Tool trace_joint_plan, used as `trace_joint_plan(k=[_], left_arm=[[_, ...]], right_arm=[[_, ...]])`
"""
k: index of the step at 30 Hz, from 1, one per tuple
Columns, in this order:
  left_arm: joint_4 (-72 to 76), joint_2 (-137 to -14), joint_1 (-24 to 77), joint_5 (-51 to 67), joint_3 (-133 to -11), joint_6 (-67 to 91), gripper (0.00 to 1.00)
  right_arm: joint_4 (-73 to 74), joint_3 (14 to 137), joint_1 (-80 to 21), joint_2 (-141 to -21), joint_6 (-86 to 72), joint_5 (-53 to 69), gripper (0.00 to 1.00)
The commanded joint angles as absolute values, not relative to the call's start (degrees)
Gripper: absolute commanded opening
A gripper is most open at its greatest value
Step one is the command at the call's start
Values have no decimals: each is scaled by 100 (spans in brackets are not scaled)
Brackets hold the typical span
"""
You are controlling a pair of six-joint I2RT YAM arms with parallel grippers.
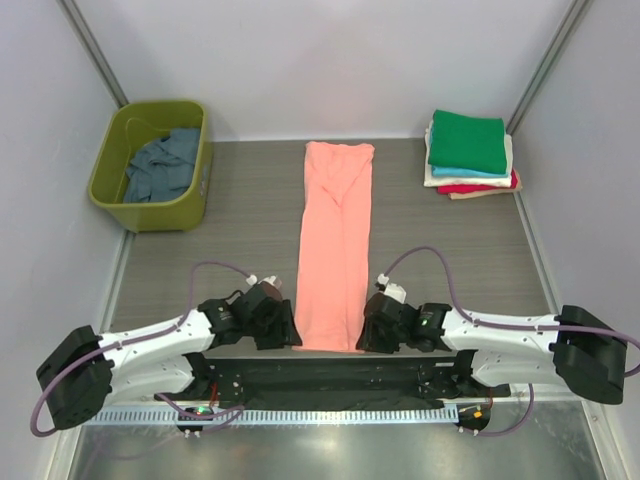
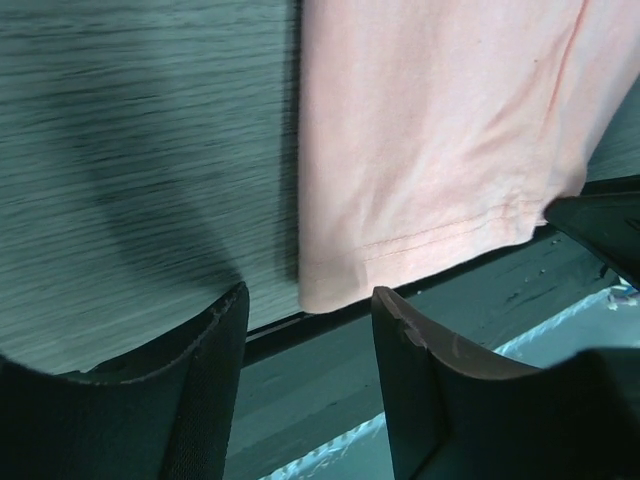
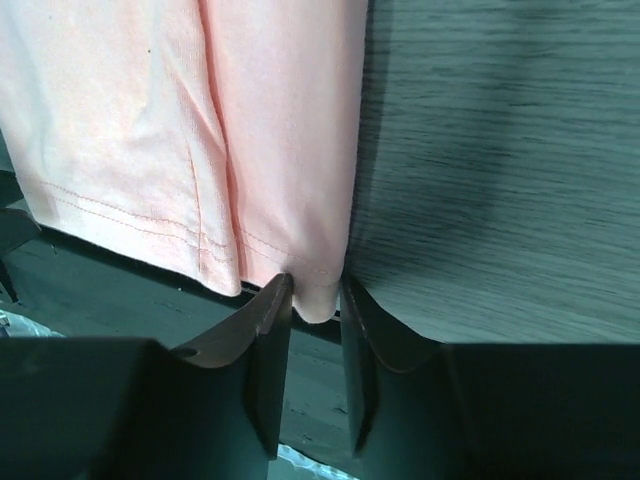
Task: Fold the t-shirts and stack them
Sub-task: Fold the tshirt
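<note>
A salmon-pink t-shirt lies on the table as a long narrow strip running from far to near. Its near hem reaches the table's front edge. My left gripper is at the hem's left corner, and in the left wrist view the gripper is open, with the corner of the shirt just ahead of the gap and untouched. My right gripper is at the right corner. In the right wrist view the gripper has its jaws narrowed, a gap still between them, with the shirt's corner in it.
An olive-green tub at the far left holds a crumpled slate-blue t-shirt. A stack of folded shirts, green on top, sits at the far right. Grey walls close in the table's sides and back.
</note>
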State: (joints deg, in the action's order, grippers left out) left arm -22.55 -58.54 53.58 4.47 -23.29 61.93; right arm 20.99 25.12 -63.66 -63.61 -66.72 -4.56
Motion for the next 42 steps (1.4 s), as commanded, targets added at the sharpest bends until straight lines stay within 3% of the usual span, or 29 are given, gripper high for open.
trace_joint_plan(k=[1, 8, 11, 12, 19, 28, 42], left_arm=[[-1591, -6116, 5344, 755, -2215, 6258, 54], [-1108, -6547, 5361, 888, -2188, 6319, 36], [-985, -6679, 5361, 835, -2197, 6328, 14], [-976, -6697, 5361, 844, -2215, 6346, 0], [-1282, -6356, 5510, 818, -2188, 6521, 0], [-3339, -5203, 5695, 36, -3444, 6302, 0], [-4148, -6328, 5257, -1186, -5457, 5450, 0]], right_arm=[[2136, 2294, -6390, -6284, -6820, -773, 31], [2066, 2031, -6390, -5907, -6891, -835, 15], [1925, 1872, -6390, -5827, -6908, -774, 4], [1899, 1846, -6390, -5810, -6891, -756, 1], [2029, 1924, -6451, -5599, -6741, -703, 1], [3366, 2943, -6715, -4887, -6575, -1818, 1], [3885, 5009, -6347, -5905, -5265, -3946, 1]])
